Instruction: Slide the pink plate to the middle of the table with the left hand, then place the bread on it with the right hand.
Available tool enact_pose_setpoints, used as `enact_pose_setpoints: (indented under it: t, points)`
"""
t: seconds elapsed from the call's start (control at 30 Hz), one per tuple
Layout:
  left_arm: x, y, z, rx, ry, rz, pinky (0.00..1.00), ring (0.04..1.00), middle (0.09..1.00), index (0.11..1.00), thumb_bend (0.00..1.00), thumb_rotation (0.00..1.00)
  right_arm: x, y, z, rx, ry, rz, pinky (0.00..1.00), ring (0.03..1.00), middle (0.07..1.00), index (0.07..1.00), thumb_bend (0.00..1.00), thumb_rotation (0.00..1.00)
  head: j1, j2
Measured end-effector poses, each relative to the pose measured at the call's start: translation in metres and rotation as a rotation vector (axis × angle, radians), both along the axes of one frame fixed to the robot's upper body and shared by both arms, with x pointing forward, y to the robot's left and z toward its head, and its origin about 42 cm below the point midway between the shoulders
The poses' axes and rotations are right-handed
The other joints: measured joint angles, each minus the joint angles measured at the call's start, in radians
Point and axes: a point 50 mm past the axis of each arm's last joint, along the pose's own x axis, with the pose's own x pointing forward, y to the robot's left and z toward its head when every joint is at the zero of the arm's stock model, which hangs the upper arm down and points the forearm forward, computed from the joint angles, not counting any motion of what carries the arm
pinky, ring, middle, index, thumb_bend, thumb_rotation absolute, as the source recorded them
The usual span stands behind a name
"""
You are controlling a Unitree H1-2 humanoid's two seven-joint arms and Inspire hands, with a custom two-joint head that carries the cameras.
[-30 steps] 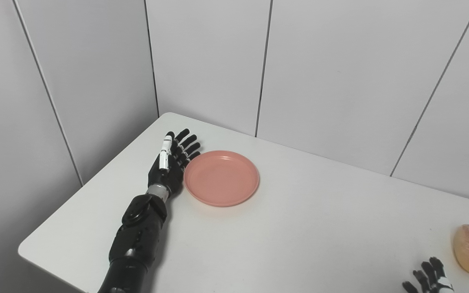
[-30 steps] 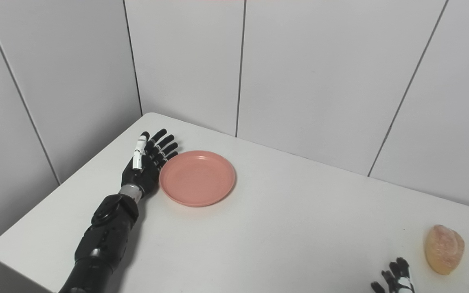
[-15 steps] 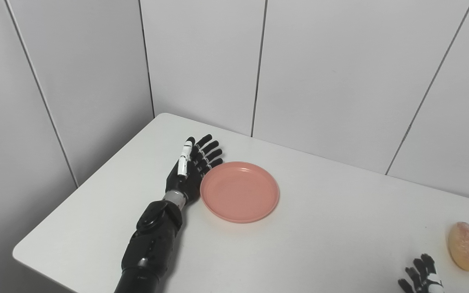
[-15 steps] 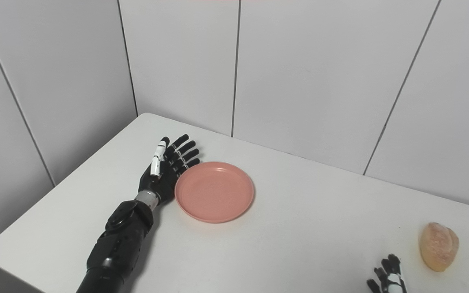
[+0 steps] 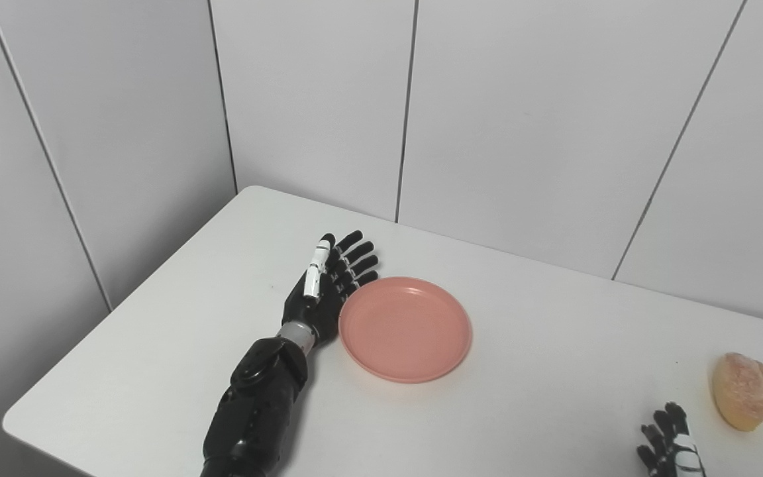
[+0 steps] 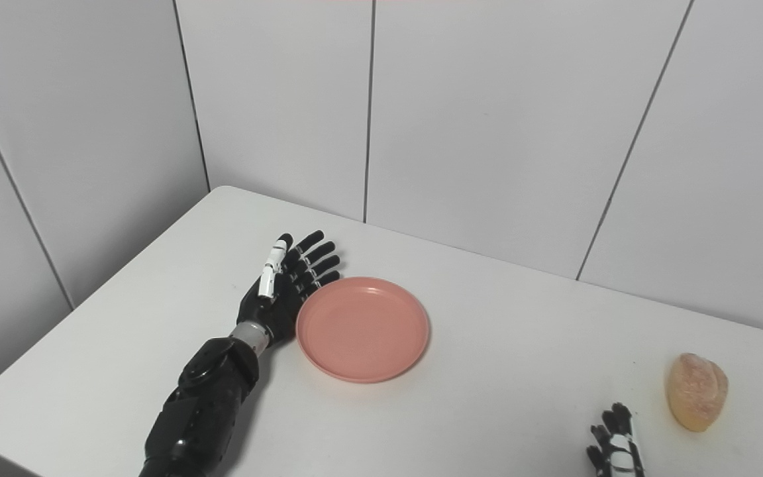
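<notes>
Pressed left hand [image 5: 320, 291] flat and open against pink plate [image 5: 405, 328] — slide unfinished, left of bench [image 5: 527, 391] middle. Bread [image 5: 744, 390] untouched beside right hand [image 5: 671, 448] — grasp state unclear.

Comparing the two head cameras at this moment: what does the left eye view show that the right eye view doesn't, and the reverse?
Left eye only: slightly more left wall.
Right eye only: slightly more table right of the tan bread roll; the table's near-left corner is cropped there.
Both: the round pink plastic plate on the white table, the open black left hand against its left rim, and the right hand, partly cropped, beside the bread, not touching it.
</notes>
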Motion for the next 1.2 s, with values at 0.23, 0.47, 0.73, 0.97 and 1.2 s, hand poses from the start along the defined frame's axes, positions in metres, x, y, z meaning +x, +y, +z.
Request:
enact_pose_setpoints:
  t: [0.23,0.47,0.73,0.97,1.2]
  points:
    - [-0.003,-0.024,-0.003,-0.012,0.007,-0.058,0.85,0.840,0.839,0.828,0.36,1.00,0.000,0.006,0.000,0.006,0.001,0.005,1.00,1.000,1.000,1.000,0.20,1.00,-0.032,0.018]
    - [-0.008,-0.050,-0.004,-0.009,0.009,-0.110,0.82,0.829,0.832,0.815,0.37,1.00,0.000,0.008,0.000,0.004,0.002,-0.005,1.00,1.000,1.000,1.000,0.22,1.00,-0.072,0.044]
    - [-0.019,-0.086,-0.005,-0.002,0.009,-0.169,0.82,0.830,0.836,0.816,0.37,1.00,-0.001,0.013,0.000,0.001,0.001,0.000,1.00,1.000,1.000,1.000,0.25,1.00,-0.103,0.071]
    - [-0.035,-0.104,-0.009,-0.024,-0.001,-0.198,0.82,0.831,0.837,0.821,0.37,1.00,-0.001,0.019,0.003,-0.008,-0.006,-0.008,1.00,0.999,1.000,1.000,0.24,1.00,-0.138,0.092]
    - [-0.044,-0.115,-0.010,-0.021,-0.004,-0.217,0.85,0.848,0.846,0.825,0.38,1.00,0.000,0.025,0.005,0.007,-0.007,-0.013,1.00,0.995,1.000,1.000,0.22,1.00,-0.172,0.109]
